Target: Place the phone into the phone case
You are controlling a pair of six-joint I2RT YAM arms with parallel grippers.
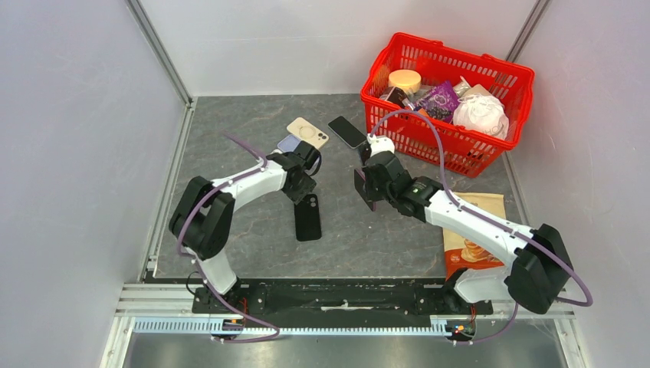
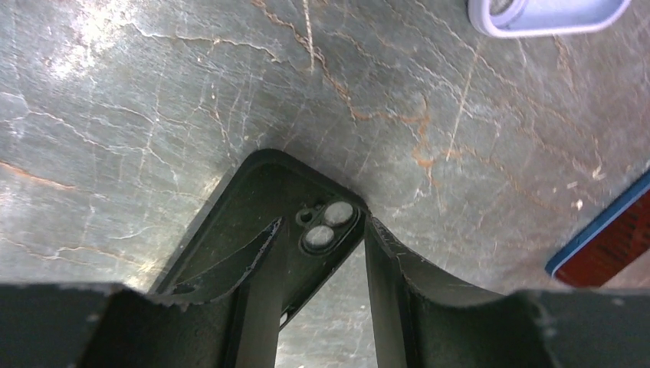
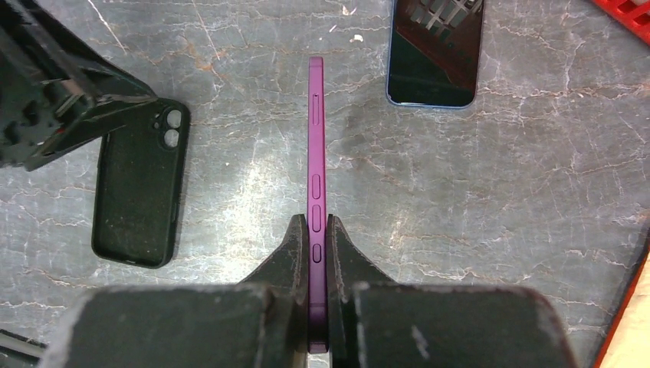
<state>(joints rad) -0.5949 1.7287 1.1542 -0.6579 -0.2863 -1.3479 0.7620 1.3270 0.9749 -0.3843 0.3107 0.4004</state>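
Note:
The black phone case (image 1: 308, 217) lies flat on the grey table, inside up, camera cutout at its far end. In the left wrist view the case (image 2: 245, 230) sits under my left gripper (image 2: 322, 230), which is open, its fingers straddling the camera corner. The left gripper (image 1: 305, 175) hovers over the case's far end. My right gripper (image 1: 366, 184) is shut on a purple phone (image 3: 315, 138), held on edge above the table, to the right of the case (image 3: 138, 192). The fingers (image 3: 295, 245) clamp its two flat faces near one end.
A lilac case (image 1: 288, 143) and a beige phone (image 1: 308, 132) lie behind the left gripper. A dark blue-rimmed phone (image 1: 347, 131) lies further right, also in the right wrist view (image 3: 435, 54). A red basket (image 1: 460, 157) of groceries stands back right. A snack bag (image 1: 473, 234) lies beside the right arm.

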